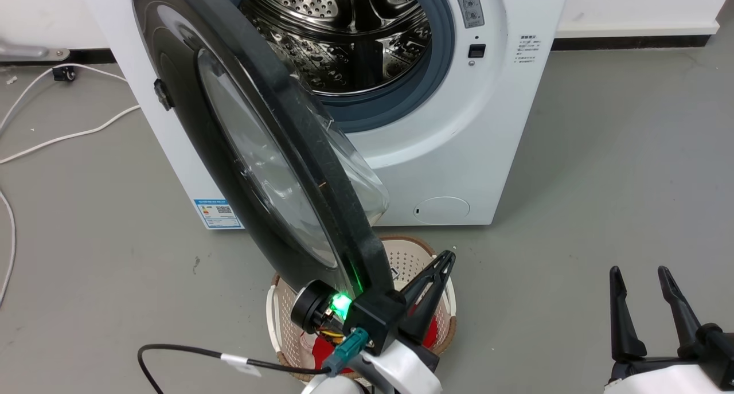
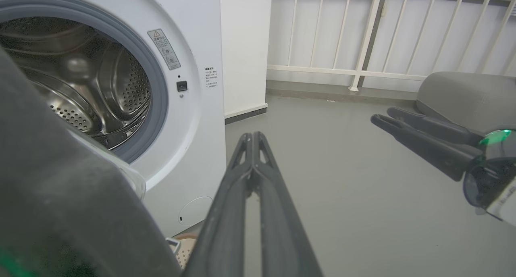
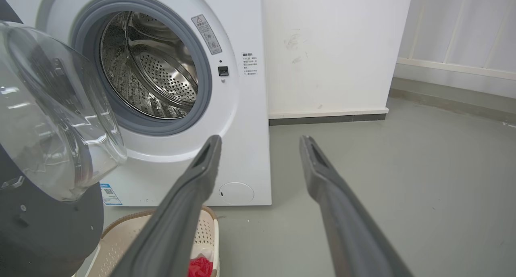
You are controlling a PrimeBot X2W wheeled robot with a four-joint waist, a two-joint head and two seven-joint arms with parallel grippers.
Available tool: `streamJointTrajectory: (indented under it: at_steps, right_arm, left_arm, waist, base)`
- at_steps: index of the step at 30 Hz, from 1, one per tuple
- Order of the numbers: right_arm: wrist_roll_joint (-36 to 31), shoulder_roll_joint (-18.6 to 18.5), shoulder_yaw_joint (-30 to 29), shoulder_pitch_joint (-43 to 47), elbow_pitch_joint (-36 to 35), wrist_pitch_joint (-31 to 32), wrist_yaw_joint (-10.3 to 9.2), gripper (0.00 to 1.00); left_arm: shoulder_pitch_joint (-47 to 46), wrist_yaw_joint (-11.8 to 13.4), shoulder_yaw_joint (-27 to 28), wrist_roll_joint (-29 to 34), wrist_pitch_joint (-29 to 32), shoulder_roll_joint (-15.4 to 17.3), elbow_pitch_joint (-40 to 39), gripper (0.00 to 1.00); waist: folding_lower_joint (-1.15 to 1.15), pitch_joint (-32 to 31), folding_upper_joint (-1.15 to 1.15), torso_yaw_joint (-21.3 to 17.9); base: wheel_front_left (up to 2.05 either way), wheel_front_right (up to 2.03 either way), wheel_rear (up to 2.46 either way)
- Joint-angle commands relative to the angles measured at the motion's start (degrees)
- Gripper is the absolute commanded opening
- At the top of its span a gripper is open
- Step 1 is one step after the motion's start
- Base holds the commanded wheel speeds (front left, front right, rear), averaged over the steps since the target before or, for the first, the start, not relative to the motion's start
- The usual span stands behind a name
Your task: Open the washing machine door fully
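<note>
left hand [image 1: 446, 259] clenched beside washing machine door [image 1: 189, 124]; right hand [image 1: 639, 272] spread | basket [image 1: 408, 263]: red cloth [image 3: 200, 265]

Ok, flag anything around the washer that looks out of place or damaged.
No damage or spill shows. Two oddities: a cream basket with a red cloth sits on the floor right beneath the part-open washing machine door, and loose white cables trail over the floor on the robot's left.
</note>
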Motion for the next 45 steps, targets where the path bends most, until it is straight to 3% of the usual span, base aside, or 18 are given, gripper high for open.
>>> streamJointTrajectory:
  at_steps: [1, 11, 21, 45]
  right_arm:
    - [0.2, 0.1, 0.2, -0.8, 0.5, -0.4, -0.04, 1.0]
    - [0.8, 0.1, 0.5, -1.4, 2.1, -0.7, -0.04, 1.0]
    - [1.7, 0.1, 1.1, -2.1, 3.8, -1.1, -0.04, 1.0]
    - [2.0, 0.1, 1.1, -1.1, 5.6, -1.5, -0.04, 1.0]
  left_arm:
    - [-1.6, 0.8, -0.2, -0.7, -0.8, -0.2, 1.6, 0.0]
    - [-5.1, 4.3, 0.2, -3.5, -3.0, -0.2, 6.9, 0.0]
    - [-4.9, 5.5, -0.2, -4.8, -3.9, 0.2, 9.9, 0.0]
    - [7.7, 12.3, 0.9, -5.0, 0.6, 8.1, -8.1, 0.0]
  waist:
    - [0.0, 0.1, 0.0, -0.3]
    - [0.0, 0.7, 0.0, -0.7]
    - [0.0, 0.6, 0.0, -0.7]
    - [0.0, -0.5, 0.0, 4.2]
  base:
    - [0.0, 0.0, 0.0]
    - [0.0, 0.0, 0.0]
    - [0.0, 0.0, 0.0]
    - [0.0, 0.0, 0.0]
